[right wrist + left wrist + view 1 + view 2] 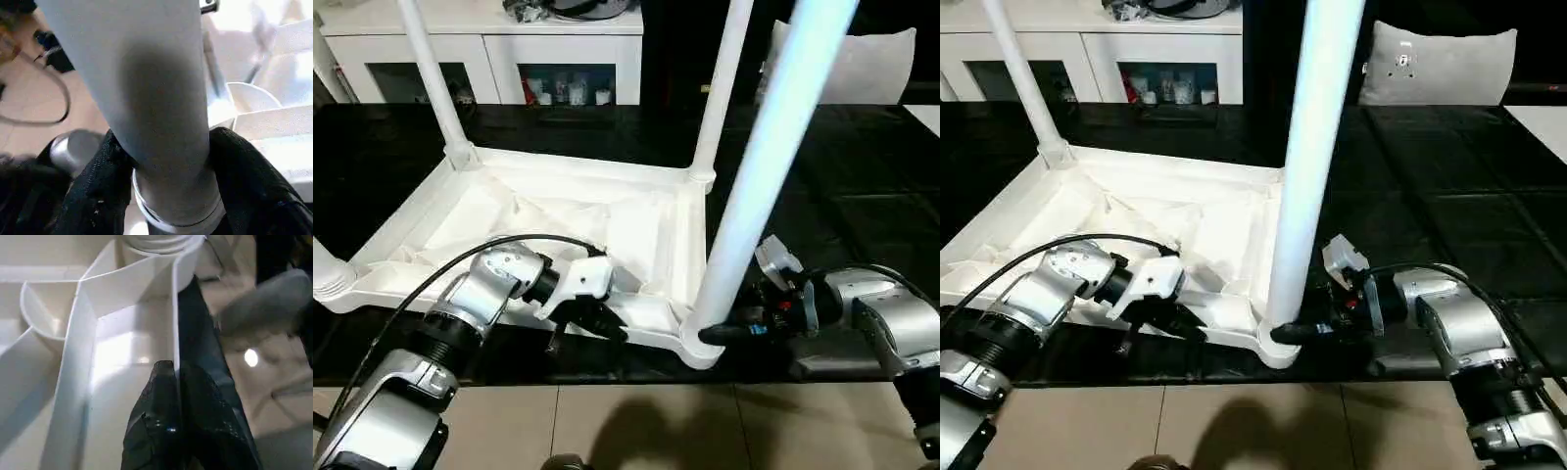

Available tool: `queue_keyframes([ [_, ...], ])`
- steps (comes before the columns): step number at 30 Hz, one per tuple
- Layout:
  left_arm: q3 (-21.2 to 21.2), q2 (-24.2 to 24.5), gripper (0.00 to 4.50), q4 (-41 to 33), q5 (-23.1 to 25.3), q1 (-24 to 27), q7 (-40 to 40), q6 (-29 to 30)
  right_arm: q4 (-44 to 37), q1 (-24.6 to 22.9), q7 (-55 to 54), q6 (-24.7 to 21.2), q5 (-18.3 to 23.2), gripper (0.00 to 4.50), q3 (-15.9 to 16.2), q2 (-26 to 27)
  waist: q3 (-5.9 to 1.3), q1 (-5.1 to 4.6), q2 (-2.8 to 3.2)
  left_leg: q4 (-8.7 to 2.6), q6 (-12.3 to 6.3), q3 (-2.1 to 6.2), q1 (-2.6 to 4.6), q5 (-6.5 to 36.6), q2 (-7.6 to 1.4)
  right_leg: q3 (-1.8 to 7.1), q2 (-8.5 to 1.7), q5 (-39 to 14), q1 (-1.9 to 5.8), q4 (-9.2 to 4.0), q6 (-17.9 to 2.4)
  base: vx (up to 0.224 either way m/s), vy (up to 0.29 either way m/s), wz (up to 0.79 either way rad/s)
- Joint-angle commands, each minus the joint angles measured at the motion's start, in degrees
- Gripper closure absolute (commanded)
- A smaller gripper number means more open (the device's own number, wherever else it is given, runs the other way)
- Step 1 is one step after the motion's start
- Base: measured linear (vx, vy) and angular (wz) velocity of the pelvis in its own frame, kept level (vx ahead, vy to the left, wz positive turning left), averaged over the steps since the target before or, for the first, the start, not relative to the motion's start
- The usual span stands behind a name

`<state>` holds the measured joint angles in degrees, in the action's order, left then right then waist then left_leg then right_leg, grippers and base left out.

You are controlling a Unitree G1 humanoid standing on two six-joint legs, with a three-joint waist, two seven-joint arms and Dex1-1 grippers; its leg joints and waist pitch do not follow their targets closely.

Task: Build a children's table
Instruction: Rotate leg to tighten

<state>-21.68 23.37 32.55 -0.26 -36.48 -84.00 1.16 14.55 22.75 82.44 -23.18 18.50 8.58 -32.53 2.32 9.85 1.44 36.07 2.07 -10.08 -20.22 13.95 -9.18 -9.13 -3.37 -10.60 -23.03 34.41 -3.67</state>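
Lying upside down on the black table [862,196], the children's table [558,220] shows its ribbed underside, with its legs rising from the corner sockets. Taking that upturned top as the landmark: the left pincer [592,323] sits at its near edge, the two black fingers [166,431] pressed together with the thin white rim wall between them, so it is closed on the rim of the children's table. At the near right corner socket, the right pincer [729,333] reaches in level from the right, its black fingers [98,186] lying on either side of the near right leg [754,186] just above the socket, snug against the leg's base and gripping it. Two more legs stand at the far corners, and another at the near left corner. Beyond the far edge stands a white cabinet [489,49] with glass doors, and past the far right corner lies a pale cushion [1440,64].
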Motion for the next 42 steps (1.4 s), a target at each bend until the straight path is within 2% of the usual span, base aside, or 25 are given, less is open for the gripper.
queue_keyframes([
  [1, 1.4, -2.9, 4.5, -1.0, -2.6, -1.1, 2.4, 1.2, -0.1, 0.3, -3.4, -2.3, 1.8, 2.37, -0.1, 1.9, -3.82, -0.24, -0.97, -4.05, -5.41, 1.98, -0.04, -1.1, -5.03, 4.77, -7.22, -16.6, 3.77, -4.93, -1.6, 0.0, 0.0, 0.0],
  [3, 2.5, -4.7, 4.5, -2.0, -2.2, 0.2, 8.0, 5.1, 3.1, 1.6, -17.6, 0.1, -2.5, 2.39, -2.1, 7.9, -3.62, -0.67, -1.01, -4.25, -4.41, 1.92, 0.0, -0.2, -4.84, 4.67, -7.22, -18.9, 3.69, -5.3, -1.0, 0.0, 0.0, 0.0],
  [4, 2.5, -4.7, 4.5, -2.0, -2.2, 0.2, 8.0, 5.1, 3.1, 1.6, -17.6, 0.1, -2.5, 2.42, -2.1, 7.9, -3.48, -1.48, -1.11, -4.47, -3.34, 2.07, -0.31, 0.5, -4.47, 4.29, -7.28, -21.2, 4.05, -5.74, -0.2, 0.0, 0.0, 0.0],
  [5, 2.5, -5.0, 4.5, -2.7, -1.8, 0.7, 9.4, 6.1, 4.1, 2.1, -21.1, 0.0, -3.0, 2.45, -2.8, 9.5, -3.69, -2.04, -1.28, -4.44, -2.9, 2.06, -0.33, 0.2, -4.26, 4.38, -7.32, -21.4, 4.34, -5.75, 0.7, 0.0, 0.0, 0.0],
  [6, 2.5, -5.2, 4.5, -3.1, -1.5, 1.0, 10.1, 6.6, 4.5, 2.4, -22.6, -0.2, -3.2, 2.45, -3.1, 10.3, -3.71, -2.38, -1.26, -4.44, -3.16, 2.05, -0.38, -0.2, -4.22, 4.42, -7.16, -20.7, 4.33, -5.73, 0.8, 0.0, 0.0, 0.0],
  [8, 2.4, -6.4, 4.5, -5.0, -0.5, 2.2, 13.5, 9.4, 6.4, 3.7, -29.5, -0.6, -4.3, 2.49, -4.2, 13.7, -3.79, -3.4, -1.07, -4.36, -3.78, 2.18, -0.42, -0.9, -4.49, 4.55, -7.12, -18.0, 4.15, -5.41, -0.4, 0.0, 0.0, 0.0],
  [9, 2.9, -8.3, 4.5, -6.9, -0.2, 3.1, 17.0, 13.1, 8.2, 5.0, -35.9, -1.1, -6.0, 2.51, -4.9, 16.6, -3.86, -4.08, -1.13, -4.34, -3.83, 2.27, -0.55, -1.5, -4.59, 4.64, -7.23, -16.1, 4.28, -5.05, -1.5, 0.0, 0.0, 0.0],
  [10, 2.9, -8.3, 4.5, -6.9, -0.2, 3.1, 17.0, 13.1, 8.2, 5.0, -35.9, -1.1, -6.0, 2.51, -4.9, 16.6, -3.88, -4.4, -1.29, -4.36, -3.76, 2.29, -0.6, -2.0, -4.67, 4.69, -7.31, -15.3, 4.35, -4.86, -2.0, 0.0, 0.0, 0.0],
  [11, 3.4, -10.0, 4.5, -7.5, 0.1, 3.3, 20.0, 15.2, 10.1, 6.0, -40.6, -1.8, -6.9, 2.51, -5.6, 18.5, -3.93, -4.52, -1.18, -4.13, -4.82, 2.11, -0.64, -2.7, -4.16, 4.75, -7.18, -14.5, 4.44, -4.92, -2.5, 0.0, 0.0, 0.0],
  [12, 3.7, -12.1, 4.5, -7.6, 1.1, 3.0, 24.4, 16.9, 12.5, 7.4, -45.8, -1.2, -7.9, 2.51, -6.6, 20.9, -3.94, -4.77, -1.76, -4.2, -5.03, 2.05, -0.7, -3.2, -4.31, 4.83, -7.15, -13.8, 4.47, -4.67, -2.9, 0.0, 0.0, 0.0],
  [13, 4.0, -13.9, 4.5, -7.4, 2.1, 2.7, 28.2, 18.1, 14.6, 8.5, -50.1, 0.2, -9.1, 2.51, -7.2, 22.6, -3.81, -4.95, -1.22, -4.25, -5.0, 2.14, -0.5, -3.7, -4.53, 4.77, -7.09, -13.5, 4.06, -4.71, -3.8, 0.0, 0.0, 0.0],
  [15, 4.1, -15.4, 4.5, -6.8, 3.2, 2.1, 31.7, 19.0, 16.2, 9.3, -52.9, 2.3, -10.2, 2.51, -7.3, 23.6, -3.7, -5.15, -1.24, -4.27, -4.54, 2.08, -0.23, -3.0, -4.63, 4.77, -7.24, -14.7, 3.98, -5.06, -4.3, 0.0, 0.0, 0.0],
  [16, 4.1, -16.3, 4.5, -6.2, 4.0, 1.6, 33.6, 19.1, 17.2, 9.7, -54.2, 3.7, -10.7, 2.17, -7.4, 24.2, -3.76, -4.97, -1.63, -4.28, -5.05, 1.96, -0.22, -2.7, -4.54, 4.99, -7.33, -14.7, 4.22, -5.07, -4.0, 0.0, 0.0, 0.0],
  [17, 4.0, -16.9, 4.5, -5.6, 4.7, 1.2, 35.0, 19.0, 17.7, 9.9, -55.0, 4.7, -10.7, 1.97, -7.7, 24.8, -3.74, -4.71, -1.09, -4.23, -5.48, 1.98, -0.25, -2.9, -4.55, 5.06, -7.36, -14.2, 4.12, -4.9, -4.1, 0.0, 0.0, 0.0],
  [18, 3.8, -17.2, 4.5, -4.8, 5.4, 0.8, 36.2, 18.3, 17.5, 9.9, -54.6, 5.1, -10.2, 1.84, -8.1, 25.2, -3.8, -4.69, -1.18, -4.22, -5.72, 1.98, -0.23, -2.9, -4.66, 5.08, -7.36, -13.8, 4.11, -4.91, -3.9, 0.0, 0.0, 0.0],
  [22, 3.2, -16.4, 4.5, -4.6, 6.5, 0.7, 36.2, 17.0, 15.4, 8.8, -51.7, 5.9, -9.6, 1.49, -8.2, 24.7, -3.82, -4.2, -1.27, -4.25, -6.72, 2.1, -0.18, -3.2, -4.91, 5.19, -7.47, -11.7, 4.15, -4.52, -4.3, 0.0, 0.0, 0.0],
  [23, 3.1, -15.7, 4.5, -4.8, 6.4, 0.9, 35.2, 16.1, 14.6, 8.1, -49.4, 6.5, -8.8, 1.37, -8.4, 24.0, -3.84, -4.0, -0.91, -4.19, -6.81, 2.13, -0.16, -3.1, -4.9, 5.2, -7.53, -11.4, 4.14, -4.49, -4.4, 0.0, 0.0, 0.0],
  [26, 2.9, -14.2, 4.5, -5.0, 6.4, 1.4, 33.6, 13.9, 13.0, 6.8, -45.0, 8.2, -7.0, 1.29, -9.2, 22.6, -3.88, -3.66, -1.14, -4.17, -7.3, 2.08, -0.24, -2.7, -4.9, 5.23, -7.56, -11.1, 4.24, -4.51, -3.9, 0.0, 0.0, 0.0],
  [28, 2.8, -12.5, 4.5, -4.4, 6.7, 1.6, 31.5, 11.3, 12.4, 5.8, -41.4, 9.7, -6.6, 0.96, -9.3, 20.0, -3.94, -3.42, -1.05, -4.1, -7.56, 2.04, -0.17, -2.7, -4.88, 5.21, -7.43, -10.7, 4.17, -4.43, -3.9, 0.0, 0.0, 0.0],
  [30, 2.8, -10.7, 4.5, -3.8, 6.5, 1.7, 28.6, 9.6, 11.4, 4.7, -37.4, 10.5, -6.3, 0.91, -9.0, 16.9, -3.89, -3.13, -1.09, -4.09, -7.69, 2.0, -0.23, -2.5, -4.84, 5.16, -7.33, -11.1, 4.22, -4.52, -3.4, 0.0, 0.0, 0.0],
  [31, 2.5, -9.5, 4.5, -3.4, 6.3, 1.6, 26.3, 7.4, 10.4, 3.9, -34.4, 10.4, -5.8, 0.84, -8.6, 14.8, -3.86, -2.88, -0.85, -4.13, -7.79, 2.09, -0.1, -2.1, -4.81, 5.06, -7.28, -11.7, 4.07, -4.67, -3.2, 0.0, 0.0, 0.0],
  [35, 1.9, -7.6, 4.5, -2.8, 5.9, 1.4, 23.1, 4.1, 8.9, 2.7, -30.1, 10.2, -5.3, 0.37, -7.8, 11.7, -3.87, -2.34, -0.98, -4.17, -7.52, 2.03, 0.04, -1.8, -5.15, 5.18, -7.32, -11.5, 3.98, -4.48, -3.4, 0.0, 0.0, 0.0],
  [38, 1.3, -5.8, 4.5, -2.3, 5.5, 1.0, 19.7, 1.5, 7.2, 1.6, -24.8, 9.7, -4.9, 0.37, -6.6, 8.4, -3.96, -1.67, -0.89, -4.13, -7.32, 2.01, 0.13, -2.1, -5.2, 5.18, -7.32, -11.2, 3.91, -4.36, -3.4, 0.0, 0.0, 0.0],
  [40, -0.3, -3.2, 4.5, -1.7, 5.4, 0.7, 14.3, -1.8, 5.7, 0.7, -17.1, 9.4, -4.3, 0.37, -5.2, 4.5, -4.01, -1.31, -1.27, -4.02, -7.98, 2.03, -0.07, -2.2, -5.22, 5.1, -7.22, -10.2, 4.09, -4.15, -3.1, 0.0, 0.0, 0.0],
  [42, -1.0, -2.3, 4.5, -1.5, 5.3, 0.6, 12.0, -3.3, 5.2, 0.4, -13.9, 9.4, -3.8, 0.65, -4.6, 3.2, -3.99, -1.08, -1.16, -3.92, -8.42, 1.98, -0.21, -2.1, -5.08, 5.07, -7.23, -10.4, 4.09, -4.15, -2.6, 0.0, 0.0, 0.0],
])
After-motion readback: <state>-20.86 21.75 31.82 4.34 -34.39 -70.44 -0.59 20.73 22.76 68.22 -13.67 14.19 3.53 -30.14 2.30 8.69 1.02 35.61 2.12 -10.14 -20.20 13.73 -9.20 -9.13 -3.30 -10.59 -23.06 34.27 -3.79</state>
